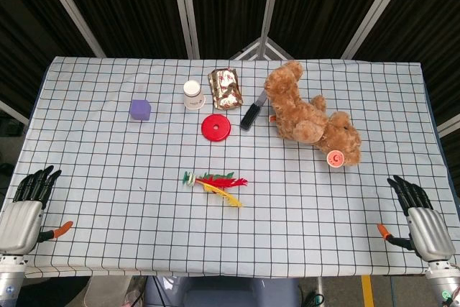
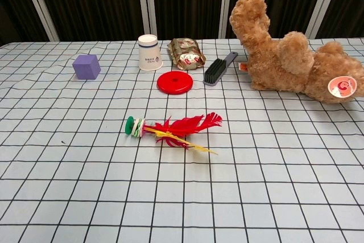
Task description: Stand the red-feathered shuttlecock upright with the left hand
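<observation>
Near the middle of the checked table, the shuttlecock lies flat on its side, with its stacked disc base pointing toward the robot's left and its red and yellow feathers fanned toward the right. This resting position is what the task must correct: the base has to end up underneath, with the feathers pointing up. The left hand rests at the near left corner of the table, fingers extended and apart, holding nothing. The right hand mirrors it at the near right corner, likewise spread and empty. Both hands appear parked at the table edge, which leaves the work area unobstructed. The shuttlecock is well apart from the left hand, further in and toward the centre, with bare cloth between them. Its base end is the end nearer that hand, which likely favours a grasp close to the base. Further back stand a purple block, a paper cup, a foil packet, a red disc, a brush and a teddy bear, all clear of the reach path. The task appears not yet begun.
</observation>
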Controlling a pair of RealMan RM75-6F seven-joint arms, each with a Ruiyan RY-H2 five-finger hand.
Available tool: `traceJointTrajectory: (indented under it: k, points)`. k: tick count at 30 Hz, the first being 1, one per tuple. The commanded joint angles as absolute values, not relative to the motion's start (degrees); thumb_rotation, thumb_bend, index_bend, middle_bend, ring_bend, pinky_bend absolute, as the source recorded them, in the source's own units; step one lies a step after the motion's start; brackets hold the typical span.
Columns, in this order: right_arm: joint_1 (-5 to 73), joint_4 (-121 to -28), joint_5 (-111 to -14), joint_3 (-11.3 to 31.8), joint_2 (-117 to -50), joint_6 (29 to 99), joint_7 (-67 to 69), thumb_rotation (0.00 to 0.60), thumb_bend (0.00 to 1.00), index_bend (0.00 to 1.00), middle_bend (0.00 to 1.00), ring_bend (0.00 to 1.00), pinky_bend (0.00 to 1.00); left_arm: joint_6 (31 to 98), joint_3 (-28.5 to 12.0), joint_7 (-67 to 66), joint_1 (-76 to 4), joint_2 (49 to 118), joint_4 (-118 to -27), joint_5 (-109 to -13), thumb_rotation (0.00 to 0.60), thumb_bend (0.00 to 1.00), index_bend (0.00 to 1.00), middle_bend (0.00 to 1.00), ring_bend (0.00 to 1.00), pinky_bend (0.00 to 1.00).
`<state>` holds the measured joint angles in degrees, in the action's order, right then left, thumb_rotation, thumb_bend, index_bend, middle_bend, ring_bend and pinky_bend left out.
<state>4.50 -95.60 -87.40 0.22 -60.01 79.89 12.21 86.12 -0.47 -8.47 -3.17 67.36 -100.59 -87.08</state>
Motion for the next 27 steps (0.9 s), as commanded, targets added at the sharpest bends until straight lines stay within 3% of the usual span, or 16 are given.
traceJointTrajectory:
  k: [1,19,27]
  points:
    - [4.53,-95.54,-87.42,0.22,-60.05,79.86,12.18,0.6,0.34,0.0,0.0,0.0,0.0,86.13,-0.47,-8.44,-3.17,67.35,-100.59,-87.09,0.6,0.04,0.0,0.0,0.0,0.0]
    - [4.63,-95.65,-87.22,0.26,-60.22,79.67,11.89,0.6,0.34,0.0,0.0,0.0,0.0,82.87,0.18,-9.79,-4.59,66.14,-101.61,-87.14,0.6,0.06,0.0,0.0,0.0,0.0]
    - [4.57,-95.74,-87.05,0.33,-60.09,79.75,12.2,0.6,0.34,0.0,0.0,0.0,0.0,76.83,-3.0,-20.26,-10.86,66.17,-106.97,-87.67,0.6,0.16,0.21,0.0,0.0,0.0]
